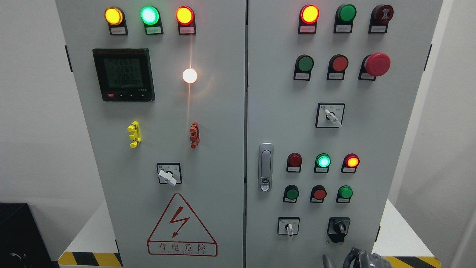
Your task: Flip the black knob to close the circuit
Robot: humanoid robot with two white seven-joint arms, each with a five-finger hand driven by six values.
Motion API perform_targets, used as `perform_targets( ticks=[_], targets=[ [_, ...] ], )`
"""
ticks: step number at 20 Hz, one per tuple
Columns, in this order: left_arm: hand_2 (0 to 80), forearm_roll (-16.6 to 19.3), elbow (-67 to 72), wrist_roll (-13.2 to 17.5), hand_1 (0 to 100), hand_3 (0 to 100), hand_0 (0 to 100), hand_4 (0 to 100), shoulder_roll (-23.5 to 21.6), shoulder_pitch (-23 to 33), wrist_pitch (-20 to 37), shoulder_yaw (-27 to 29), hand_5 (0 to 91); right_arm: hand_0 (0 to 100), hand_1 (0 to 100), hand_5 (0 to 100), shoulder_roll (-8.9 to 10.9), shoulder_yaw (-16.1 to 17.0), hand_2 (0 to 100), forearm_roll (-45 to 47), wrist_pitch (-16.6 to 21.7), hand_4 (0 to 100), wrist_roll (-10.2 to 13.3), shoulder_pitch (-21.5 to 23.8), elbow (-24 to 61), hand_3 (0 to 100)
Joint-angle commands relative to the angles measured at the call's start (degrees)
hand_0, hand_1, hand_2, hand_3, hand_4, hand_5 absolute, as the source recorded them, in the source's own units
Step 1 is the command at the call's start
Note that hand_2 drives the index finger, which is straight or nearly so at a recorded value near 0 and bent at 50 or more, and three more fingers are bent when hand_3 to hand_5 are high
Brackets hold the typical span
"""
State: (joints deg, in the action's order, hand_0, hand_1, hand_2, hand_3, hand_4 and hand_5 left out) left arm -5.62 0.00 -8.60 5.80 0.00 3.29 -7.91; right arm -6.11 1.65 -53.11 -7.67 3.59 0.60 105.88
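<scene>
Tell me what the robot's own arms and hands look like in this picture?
Very little shows. At the bottom edge, right of the middle and just below the black knob, a hand pokes into view: dark grey and silvery metallic parts with a few curved black pieces like cables or fingers beside it. Too little shows to say which arm it belongs to. No other arm is in view.
</scene>
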Motion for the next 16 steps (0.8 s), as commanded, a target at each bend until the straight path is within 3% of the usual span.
perform_targets(
  ticks=[1,3,7,8,10,16],
  targets=[
    [0.0,0.0,-1.7,0.0,56,0,12,0,0.0,1.3,0.0,0.0,0.0,0,4,65,-1.09,-1.3,49,16.0,1.1,66,2.1,6.1,8.0,73],
    [0.0,0.0,-1.7,0.0,56,0,12,0,0.0,1.3,0.0,0.0,0.0,0,4,61,-1.01,-1.3,45,20.5,1.2,63,2.1,7.7,9.3,71],
    [0.0,0.0,-1.7,0.0,56,0,12,0,0.0,1.3,0.0,0.0,0.0,0,4,44,-0.92,-1.1,31,32.4,2.1,51,3.3,8.8,10.8,53],
    [0.0,0.0,-1.7,0.0,56,0,12,0,0.0,1.3,0.0,0.0,0.0,0,4,44,-0.92,-1.1,31,35.6,2.2,51,3.3,9.2,11.5,53],
    [0.0,0.0,-1.7,0.0,56,0,12,0,0.0,1.3,0.0,0.0,0.0,0,2,33,-0.92,-1.1,26,40.8,2.5,43,3.4,9.4,12.2,45],
    [0.0,0.0,-1.7,0.0,56,0,12,0,0.0,1.3,0.0,0.0,0.0,0,0,15,-0.83,-1.1,17,50.5,9.0,30,2.8,11.1,11.0,33]
  ],
)
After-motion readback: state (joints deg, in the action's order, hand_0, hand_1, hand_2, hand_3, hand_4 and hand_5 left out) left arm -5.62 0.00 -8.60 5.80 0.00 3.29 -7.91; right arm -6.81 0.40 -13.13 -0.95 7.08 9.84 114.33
